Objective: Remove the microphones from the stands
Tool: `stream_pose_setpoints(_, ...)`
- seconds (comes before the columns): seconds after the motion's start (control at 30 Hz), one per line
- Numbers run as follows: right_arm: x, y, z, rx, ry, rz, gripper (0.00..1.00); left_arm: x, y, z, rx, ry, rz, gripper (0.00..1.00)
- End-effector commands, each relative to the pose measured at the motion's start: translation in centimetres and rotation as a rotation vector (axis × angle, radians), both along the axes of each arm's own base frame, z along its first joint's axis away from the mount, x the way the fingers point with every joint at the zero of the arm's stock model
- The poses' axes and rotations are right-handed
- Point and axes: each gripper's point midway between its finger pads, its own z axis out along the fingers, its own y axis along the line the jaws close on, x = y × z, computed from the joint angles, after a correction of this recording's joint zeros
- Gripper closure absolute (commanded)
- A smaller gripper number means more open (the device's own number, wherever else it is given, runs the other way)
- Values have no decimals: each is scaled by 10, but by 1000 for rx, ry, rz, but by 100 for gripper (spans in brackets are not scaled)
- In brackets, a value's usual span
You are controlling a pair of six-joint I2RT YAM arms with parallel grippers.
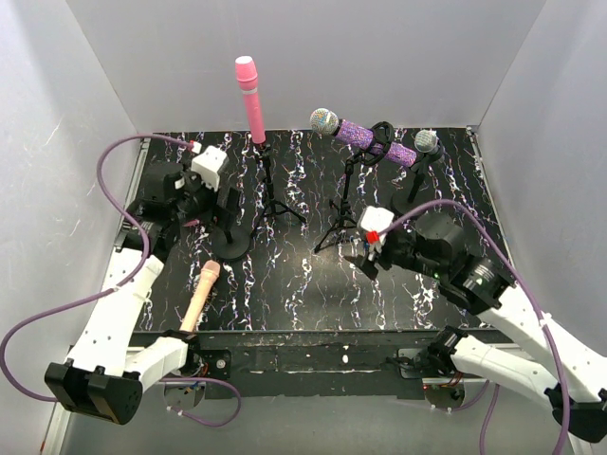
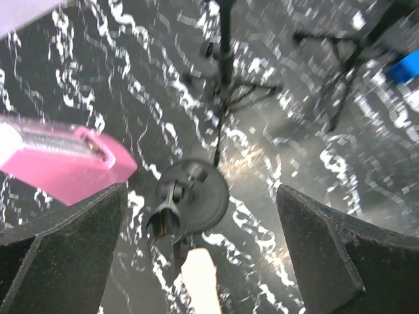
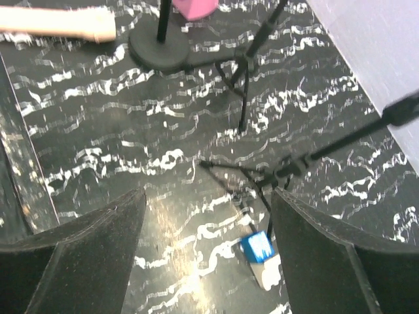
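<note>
Left gripper (image 2: 201, 190) stands spread wide, the microphone (image 1: 200, 296) lying apparently loose just below it.

Bench (image 1: 313, 294): black, veined throughout with white marbling. Pink microphone (image 1: 250, 100) plain; peach microphone (image 1: 200, 296) pale and plain; purple microphone (image 1: 365, 137) glittered, with silver mesh head. Stands (image 1: 268, 194) black, cables (image 1: 102, 175) purple, walls (image 1: 303, 57) plain whitish

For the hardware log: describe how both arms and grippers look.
The left arm and right arm have white shells with black joints and bases. A purple cable loops along each. The left gripper and right gripper have broad black fingers; a red tag marks the right wrist.
</note>
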Motion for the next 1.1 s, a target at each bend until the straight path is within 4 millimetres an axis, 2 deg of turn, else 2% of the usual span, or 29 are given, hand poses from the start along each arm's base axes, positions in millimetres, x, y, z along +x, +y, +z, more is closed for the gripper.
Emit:
stream_pose_setpoints(0.0, 14, 38, 57, 132, -5, 32, 20, -11, -24, 51, -170, -37, -61, 2)
stream_pose_setpoints(0.13, 33, 88, 75, 150, -39, 23, 30, -11, -26, 71, -205, -71, -68, 2)
stream_pose_setpoints(0.17, 28, 102, 76, 155, -42, 55, 30, -12, -26, 75, -207, -76, -71, 2)
stream_pose_setpoints(0.2, 32, 112, 78, 161, -68, 38, 31, -14, -25, 78, -211, -83, -71, 2)
stream_pose_setpoints(0.23, 45, 119, 91, 206, -117, -33, 31, -16, -24, 82, -216, -92, -69, 2)
stream_pose_setpoints(0.3, 55, 134, 112, 314, -149, -91, 32, -20, -22, 90, -230, -108, -61, 2)
stream_pose_setpoints(0.47, 94, 159, 127, 440, -180, -275, 30, -31, -13, 103, -268, -134, -27, 3)
stream_pose_setpoints(0.57, 114, 177, 119, 435, -182, -314, 29, -36, -7, 112, -300, -149, -3, 3)
stream_pose_setpoints(0.7, 145, 192, 109, 436, -127, -387, 30, -45, -1, 122, -326, -176, 10, 3)
stream_pose_setpoints(0.9, 193, 196, 99, 435, -95, -490, 31, -59, 8, 132, -381, -192, 45, 4)
stream_pose_setpoints(1.07, 215, 199, 77, 408, -55, -509, 33, -64, 8, 132, -390, -194, 44, 4)
